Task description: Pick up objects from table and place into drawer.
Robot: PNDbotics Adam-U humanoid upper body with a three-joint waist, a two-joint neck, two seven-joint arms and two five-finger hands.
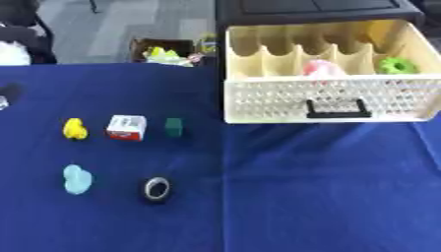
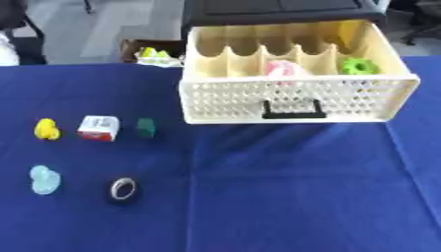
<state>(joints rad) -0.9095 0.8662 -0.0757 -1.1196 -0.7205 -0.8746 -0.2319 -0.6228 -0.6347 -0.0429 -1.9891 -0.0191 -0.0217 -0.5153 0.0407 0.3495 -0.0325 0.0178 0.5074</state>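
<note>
On the blue table [image 1: 310, 197] at the left lie a yellow object [image 1: 75, 129], a small white and red box [image 1: 127, 127], and a dark green block [image 1: 174, 127] in a row. Nearer me sit a pale blue object [image 1: 77, 179] and a black ring of tape [image 1: 157, 189]. The cream drawer [image 1: 327, 98] stands pulled open at the back right, with a black handle [image 1: 338, 109]. Inside it rest a pink object [image 1: 322, 68] and a green object [image 1: 396, 65]. Neither hand shows in either view.
A black cabinet [image 1: 314, 10] holds the drawer. Behind the table a brown box [image 1: 164, 51] with yellow and green items stands on the floor. A dark thing [image 1: 9, 91] lies at the table's far left edge.
</note>
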